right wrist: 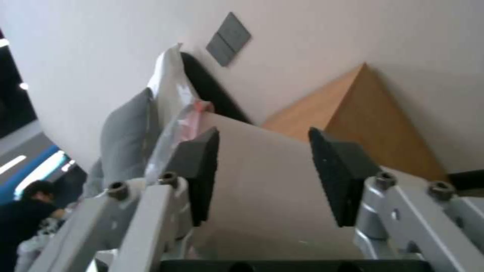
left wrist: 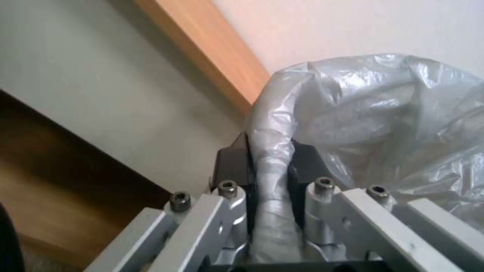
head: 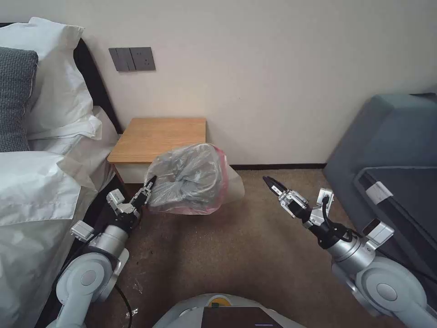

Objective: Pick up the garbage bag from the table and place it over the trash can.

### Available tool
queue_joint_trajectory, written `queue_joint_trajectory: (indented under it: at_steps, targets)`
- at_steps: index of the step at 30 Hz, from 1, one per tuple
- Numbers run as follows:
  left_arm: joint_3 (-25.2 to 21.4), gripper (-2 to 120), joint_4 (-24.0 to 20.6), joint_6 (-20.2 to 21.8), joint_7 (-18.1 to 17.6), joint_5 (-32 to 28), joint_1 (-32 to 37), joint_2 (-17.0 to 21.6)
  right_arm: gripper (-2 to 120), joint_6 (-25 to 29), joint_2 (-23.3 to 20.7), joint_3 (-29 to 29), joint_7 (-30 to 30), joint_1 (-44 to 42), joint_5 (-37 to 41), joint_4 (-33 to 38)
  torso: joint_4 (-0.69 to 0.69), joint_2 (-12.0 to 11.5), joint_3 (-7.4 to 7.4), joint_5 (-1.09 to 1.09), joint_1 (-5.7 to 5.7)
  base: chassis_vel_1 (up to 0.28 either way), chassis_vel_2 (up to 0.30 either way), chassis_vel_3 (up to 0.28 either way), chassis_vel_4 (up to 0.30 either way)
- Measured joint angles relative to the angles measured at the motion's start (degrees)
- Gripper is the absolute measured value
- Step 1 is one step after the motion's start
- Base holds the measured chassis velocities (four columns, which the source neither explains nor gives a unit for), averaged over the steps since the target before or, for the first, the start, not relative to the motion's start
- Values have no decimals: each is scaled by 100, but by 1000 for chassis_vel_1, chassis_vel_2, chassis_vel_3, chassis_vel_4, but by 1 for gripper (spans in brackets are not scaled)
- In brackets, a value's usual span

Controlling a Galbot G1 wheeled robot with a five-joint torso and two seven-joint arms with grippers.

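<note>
Carpet (head: 236, 255): left end effector (left wrist: 272, 158) clamps garbage bag (head: 191, 177) over trash can (head: 234, 182).

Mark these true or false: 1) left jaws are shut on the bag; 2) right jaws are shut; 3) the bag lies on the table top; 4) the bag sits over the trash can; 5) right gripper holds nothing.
1) True: the left gripper pinches a fold of the garbage bag.
2) False: the right gripper has its jaws open.
3) False: the bag is off the table, in front of it.
4) True: it is draped over the trash can.
5) True.
</note>
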Motion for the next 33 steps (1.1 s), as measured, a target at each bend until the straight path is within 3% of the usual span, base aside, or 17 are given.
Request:
queue_joint_trajectory:
  at_steps: [5, 7, 10, 15, 22, 33]
  targets:
    - [77, 9, 41, 12, 12, -52, -26, -65, 67, -141, 277, -579, 205, 690, -11, -26, 0, 0, 0, 0, 0, 0, 0, 0, 0]
    - [92, 9, 40, 13, 12, -54, -23, -75, 69, -160, 304, -666, 234, 796, -12, -41, 1, 0, 0, -1, 0, 0, 0, 0, 0]
    - [167, 9, 29, 20, 12, -42, 0, -113, 88, -254, 321, -1059, 342, 1211, -69, -132, 0, 0, 0, -1, 0, 0, 0, 0, 0]
    - [231, 9, 23, 27, 15, -1, -1, -127, 98, -313, 221, -1462, 481, 1578, -97, -223, 0, 0, 0, -1, 0, 0, 0, 0, 0]
    - [291, 9, -10, 29, 16, 45, -5, -151, 100, -360, 254, -1924, 610, 1907, -82, -381, 1, 0, 1, -1, 0, 0, 0, 0, 0]
    - [328, 9, -40, 29, 11, 77, -16, -163, 100, -374, 619, -1961, 516, 1915, -80, -425, 0, 0, 0, -1, 0, 0, 0, 0, 0]
